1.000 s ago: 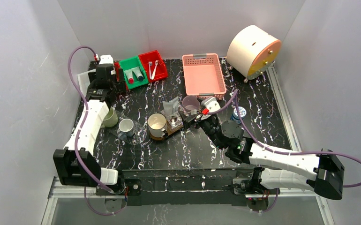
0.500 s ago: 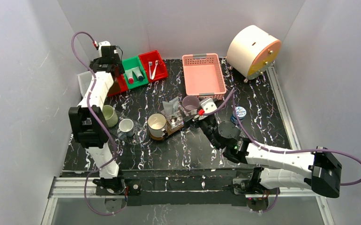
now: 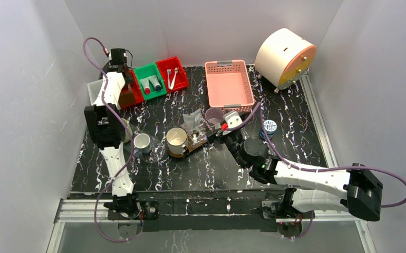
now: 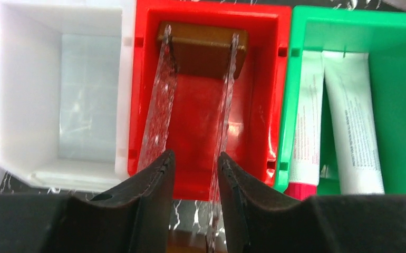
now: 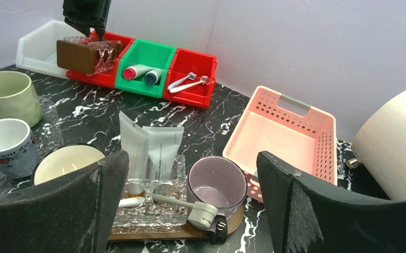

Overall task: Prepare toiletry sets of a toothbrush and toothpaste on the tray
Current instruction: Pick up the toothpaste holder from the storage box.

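My left gripper (image 4: 194, 155) hangs over the left red bin (image 4: 264, 31) at the back left. Its jaws are narrow but apart. A clear textured holder with a brown base (image 4: 203, 50) stands on its side in that bin, and one clear wall runs between the jaws along the right finger (image 4: 232, 179). My right gripper (image 5: 190, 211) is wide open just in front of the tray (image 5: 148, 235). On the tray are a purple mug (image 5: 216, 184) and a clear holder with two white tubes (image 5: 161, 150). A slender toothbrush (image 5: 174, 203) lies across that holder.
A green bin (image 3: 150, 81) holds tubes and a right red bin (image 3: 172, 74) holds toothbrushes. A white bin (image 4: 58, 89) stands left of them. Pink basket (image 3: 229, 84), cream drum (image 3: 284, 57), green mug (image 5: 8, 97), white mug (image 5: 6, 145) and beige mug (image 5: 66, 163) stand around.
The left arm has reached back over the red bin, and its jaws have narrowed around the clear holder's wall. The right arm has barely shifted and stays wide open.
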